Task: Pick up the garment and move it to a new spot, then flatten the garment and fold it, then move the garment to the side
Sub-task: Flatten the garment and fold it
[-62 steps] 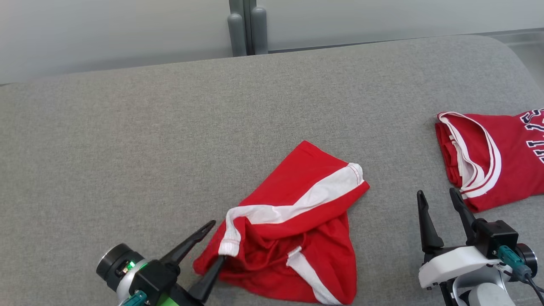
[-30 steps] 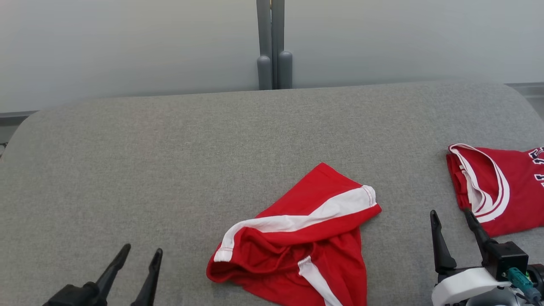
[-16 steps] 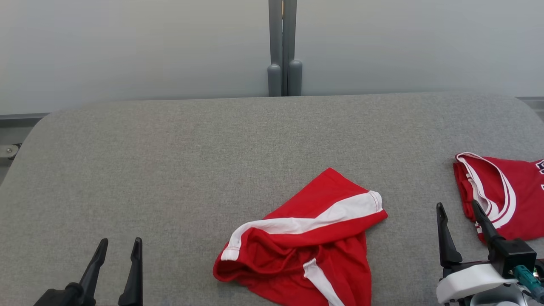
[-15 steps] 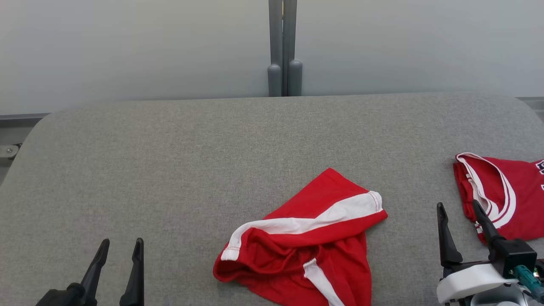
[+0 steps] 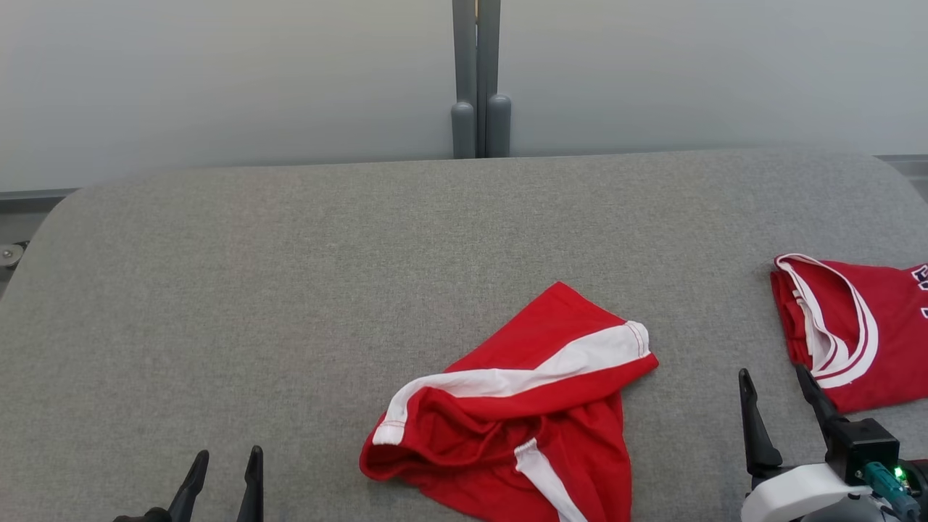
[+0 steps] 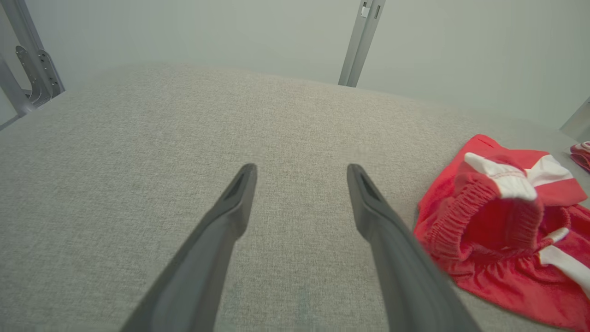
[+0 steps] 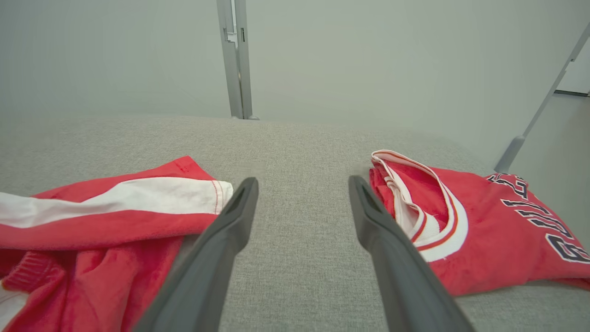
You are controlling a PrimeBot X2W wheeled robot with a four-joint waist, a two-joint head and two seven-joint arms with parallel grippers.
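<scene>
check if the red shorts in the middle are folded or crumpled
Crumpled, not folded: the red shorts lie bunched on the grey surface, elastic waistband gaping open, fabric wrinkled and overlapping unevenly.

The right jaws are showing two long, tapering dark fingers (image 5: 752, 428), seated in a black block (image 5: 859, 441) over a curved white shell (image 5: 797, 487). A teal connector (image 5: 876, 479) is sitting beside a glowing green light (image 5: 900, 473). The left jaws are showing matching dark fingers (image 5: 190, 493).

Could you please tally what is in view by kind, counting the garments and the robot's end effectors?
Red-and-white shorts: 1
Red jersey with dark lettering: 1
End effectors: 2 (left end effector, right end effector, both open)
Total: 4
</scene>
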